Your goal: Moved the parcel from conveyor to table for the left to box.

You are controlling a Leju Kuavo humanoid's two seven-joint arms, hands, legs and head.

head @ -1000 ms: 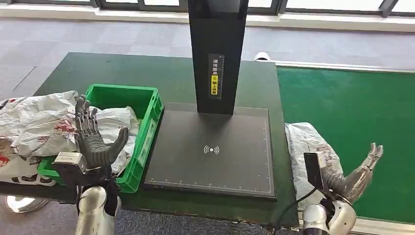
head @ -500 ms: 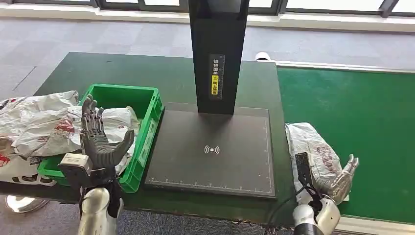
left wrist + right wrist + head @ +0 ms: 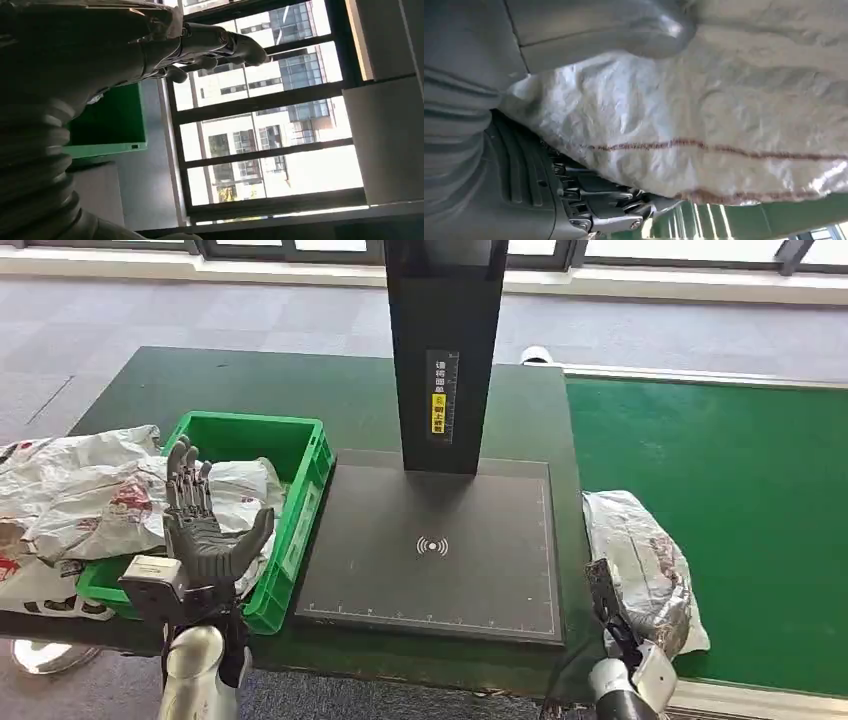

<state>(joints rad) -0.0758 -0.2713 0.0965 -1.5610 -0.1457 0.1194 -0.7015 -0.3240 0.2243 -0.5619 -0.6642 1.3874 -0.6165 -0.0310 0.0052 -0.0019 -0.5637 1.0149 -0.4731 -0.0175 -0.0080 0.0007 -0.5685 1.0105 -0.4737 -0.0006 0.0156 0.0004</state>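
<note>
A crumpled white-grey parcel (image 3: 640, 560) lies at the near left edge of the green conveyor (image 3: 740, 480), beside the table. My right hand (image 3: 589, 30) is around its near end: the thick thumb presses one face of the parcel (image 3: 724, 110) and the darker fingers (image 3: 614, 205) lie against the other. In the head view the parcel hides that hand and the wrist module (image 3: 603, 605) stands just left of it. My left hand (image 3: 200, 530) is raised, fingers spread and holding nothing, over the near corner of the green box (image 3: 300, 455).
A black scanner plate (image 3: 430, 550) with a tall black column (image 3: 443, 350) fills the middle of the dark green table (image 3: 250, 380). Several white parcels (image 3: 70, 490) lie in the green box and spill over its left side.
My right hand has swung in from the open conveyor to the parcel's near end and closed around it. The left hand has shifted only slightly, still over the green box.
</note>
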